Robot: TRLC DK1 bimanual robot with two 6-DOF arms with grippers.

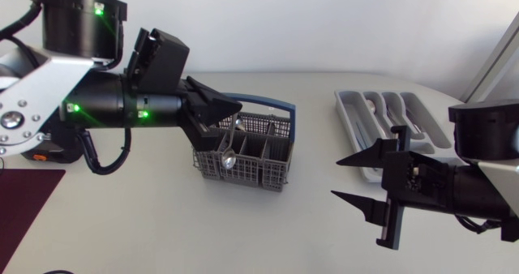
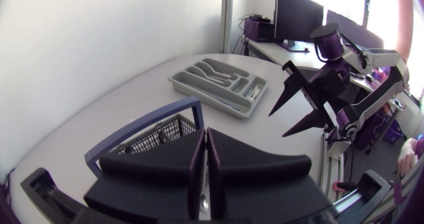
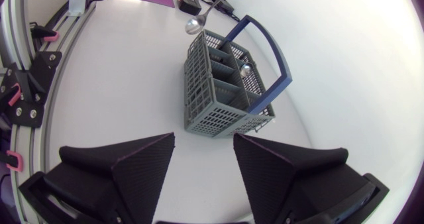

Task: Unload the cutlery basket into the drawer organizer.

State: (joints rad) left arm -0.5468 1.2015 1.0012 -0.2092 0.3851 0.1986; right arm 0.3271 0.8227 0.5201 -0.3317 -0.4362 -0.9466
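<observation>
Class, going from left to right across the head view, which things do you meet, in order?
Mat → left arm → basket → organizer. The right pincer is left out: it overlaps the organizer.

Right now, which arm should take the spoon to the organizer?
Left, probably: the left gripper has its jaws shut on the spoon above the basket. The right gripper is open and empty, though nearer the organizer.
</observation>
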